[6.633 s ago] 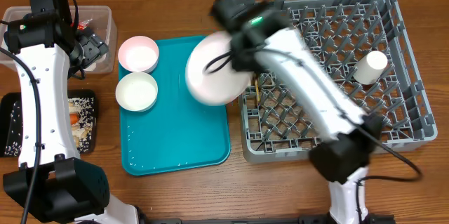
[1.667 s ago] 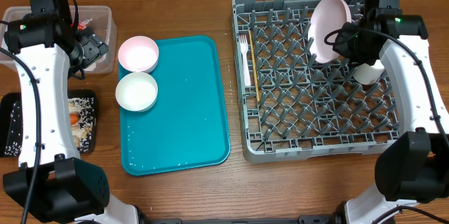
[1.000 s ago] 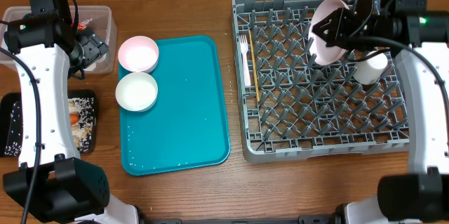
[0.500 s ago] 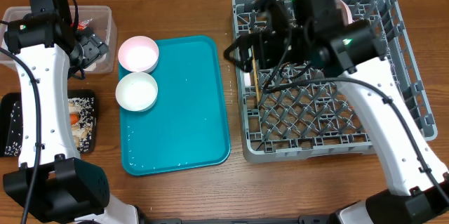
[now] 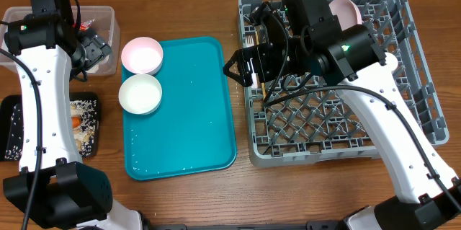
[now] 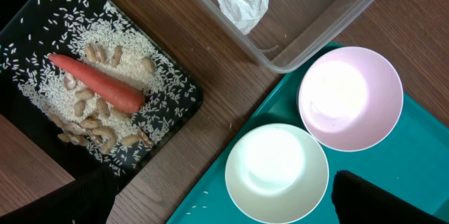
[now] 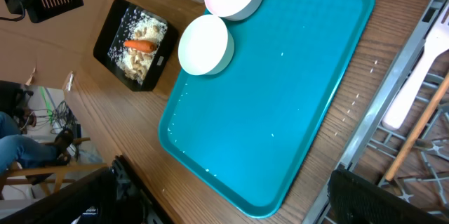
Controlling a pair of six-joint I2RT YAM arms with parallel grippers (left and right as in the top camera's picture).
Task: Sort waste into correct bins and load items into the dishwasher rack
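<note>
Right jaws swung left, wide, empty; plate [image 5: 345,10] stands in rack [image 5: 288,156] well behind; left jaws wide.

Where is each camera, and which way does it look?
Overhead: above the table, looking straight down at teal tray, dishwasher rack; left arm, right arm show.
Left wrist: on left arm, looking down at carrot, pink bowl, white bowl; left pincer fingers show.
Right wrist: on right arm, facing teal tray; right pincer fingers show.
Both wrist views share the carrot.
</note>
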